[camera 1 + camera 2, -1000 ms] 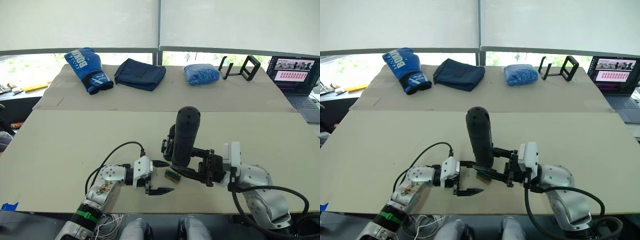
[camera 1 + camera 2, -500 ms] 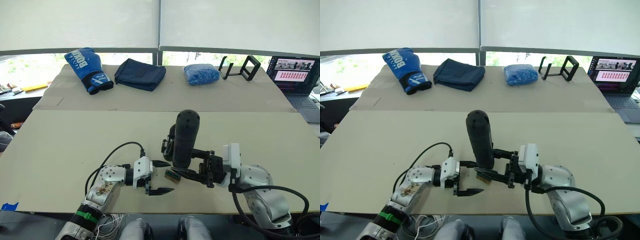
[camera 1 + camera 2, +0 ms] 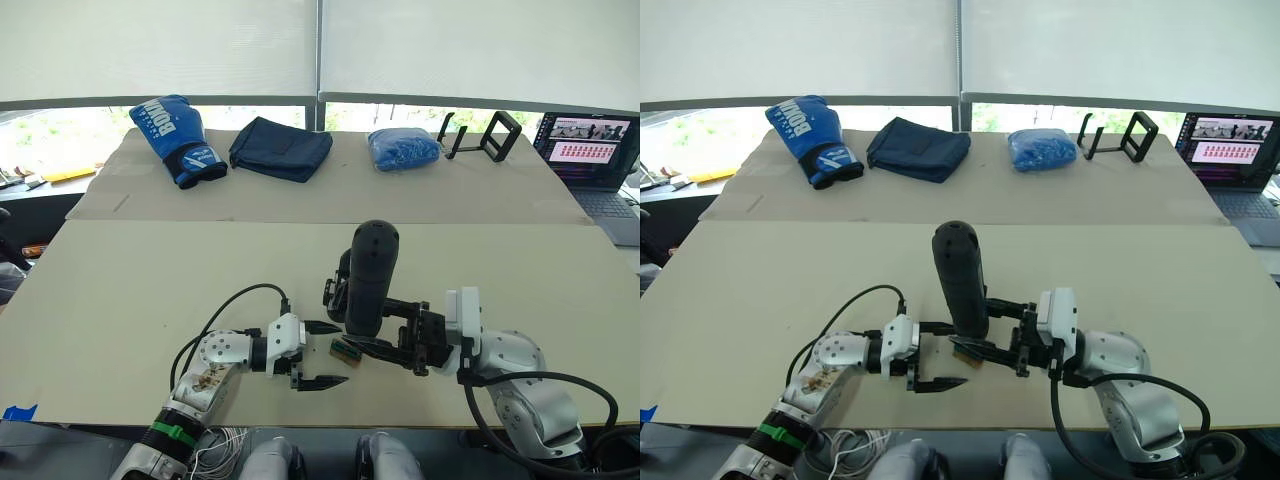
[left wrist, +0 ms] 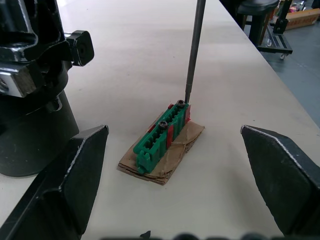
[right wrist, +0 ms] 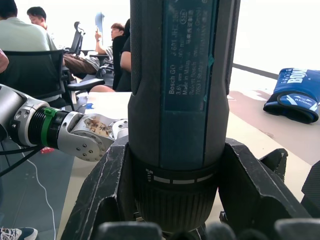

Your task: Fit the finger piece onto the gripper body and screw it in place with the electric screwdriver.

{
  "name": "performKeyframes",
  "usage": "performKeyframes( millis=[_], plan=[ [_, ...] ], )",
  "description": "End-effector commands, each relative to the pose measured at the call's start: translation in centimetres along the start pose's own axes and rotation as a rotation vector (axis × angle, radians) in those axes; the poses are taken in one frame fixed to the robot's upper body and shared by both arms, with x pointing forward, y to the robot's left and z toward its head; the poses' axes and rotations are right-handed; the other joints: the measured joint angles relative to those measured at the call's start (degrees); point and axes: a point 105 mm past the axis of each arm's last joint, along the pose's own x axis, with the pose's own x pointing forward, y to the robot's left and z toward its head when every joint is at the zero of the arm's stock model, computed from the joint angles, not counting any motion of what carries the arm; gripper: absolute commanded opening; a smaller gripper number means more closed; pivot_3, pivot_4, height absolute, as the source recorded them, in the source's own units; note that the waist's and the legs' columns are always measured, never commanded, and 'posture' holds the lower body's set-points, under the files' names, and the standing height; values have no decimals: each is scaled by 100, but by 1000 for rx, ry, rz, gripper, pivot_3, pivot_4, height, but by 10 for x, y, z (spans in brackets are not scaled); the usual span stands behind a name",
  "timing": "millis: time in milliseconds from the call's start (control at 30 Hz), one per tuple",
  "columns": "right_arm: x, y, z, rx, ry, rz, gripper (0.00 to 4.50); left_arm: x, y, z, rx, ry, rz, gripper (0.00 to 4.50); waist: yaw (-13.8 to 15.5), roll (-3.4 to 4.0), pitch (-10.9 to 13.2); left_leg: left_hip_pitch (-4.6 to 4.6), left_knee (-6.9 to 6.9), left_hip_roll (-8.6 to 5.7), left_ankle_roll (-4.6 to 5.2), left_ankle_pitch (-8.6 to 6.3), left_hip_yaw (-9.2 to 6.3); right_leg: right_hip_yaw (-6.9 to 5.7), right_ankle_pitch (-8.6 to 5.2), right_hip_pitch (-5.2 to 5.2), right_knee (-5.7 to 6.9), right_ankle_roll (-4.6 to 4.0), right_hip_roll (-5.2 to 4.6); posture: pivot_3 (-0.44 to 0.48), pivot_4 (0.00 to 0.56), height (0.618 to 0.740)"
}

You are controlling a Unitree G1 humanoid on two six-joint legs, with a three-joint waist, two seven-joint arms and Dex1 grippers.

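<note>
Black electric screwdriver (image 3: 366, 277) stands near-upright, long axis vertical, rounded end up, thin metal bit (image 4: 193, 47) pointing straight down. Right gripper (image 5: 172, 200) is clamped round its lower barrel, pads pressed on both sides. Bit tip sits just beside the head of a screw (image 4: 180, 103) at one end of the small green-and-brown block (image 4: 164, 137); a second screw (image 4: 163, 126) sits further along the block's length.

Block lies just ahead of the left gripper (image 4: 175, 150), between its two fingers' line of reach. Left gripper wide open, empty, fingers well apart either side of the block, not touching it. So L is the nearer arm to the block; R is the one w/ the tool directly above it.

Gripper body (image 4: 32, 85) stands beside the L claw, round base on the table (image 3: 150, 290), just behind the screwdriver from the head view.

Finger piece: can't pick it out for sure.

My read: the key thing is bit-to-screw alignment, vertical axis over the screw head.
</note>
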Motion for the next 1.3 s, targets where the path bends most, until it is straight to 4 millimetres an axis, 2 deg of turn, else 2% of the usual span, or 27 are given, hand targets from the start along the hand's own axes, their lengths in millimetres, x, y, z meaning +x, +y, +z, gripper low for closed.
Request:
performKeyframes(
  millis=[33,1300],
  plan=[
    [0,-2,17,-83,-54,0,1914,2,-10,-13,-52,27,-19,4500,0,0,0,0,0,0,0,0,0,0,0,0,0,0,0,0,150,740],
    [3,-1,16,-85,-37,10,1914,3,-14,-16,-60,25,-21,4500,-1,0,0,-1,-2,0,12,-9,0,-3,0,0,-9,1,-10,0,150,740]
  ],
)
